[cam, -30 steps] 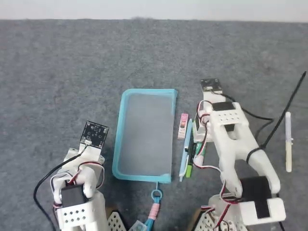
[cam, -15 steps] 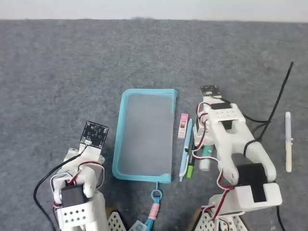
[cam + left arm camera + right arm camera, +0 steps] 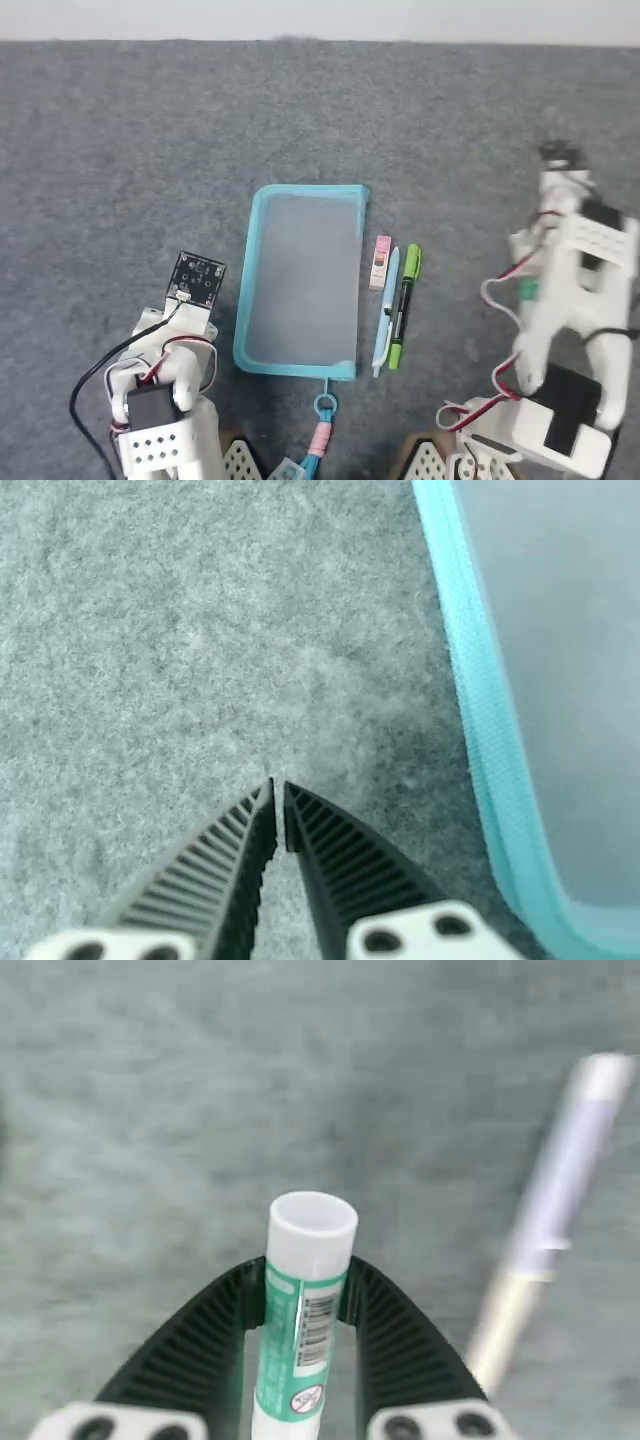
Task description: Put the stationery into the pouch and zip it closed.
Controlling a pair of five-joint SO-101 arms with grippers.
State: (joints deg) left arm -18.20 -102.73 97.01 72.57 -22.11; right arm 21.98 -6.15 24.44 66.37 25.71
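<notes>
The pouch [image 3: 300, 285] lies on the table [image 3: 120, 130]. The right end effector [image 3: 305, 1275] grips a glue stick [image 3: 311, 1228]; the left end effector [image 3: 278, 790] is closed.

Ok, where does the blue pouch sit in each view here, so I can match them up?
High view: the pouch lies flat mid-table between the arms, pens beside one long edge.
Left wrist view: its teal border and frosted face, beside the shut left gripper.
Right wrist view: faces grey mat elsewhere; the right gripper grips a white-and-green tube.
Shared landmark: the grey mat.
</notes>
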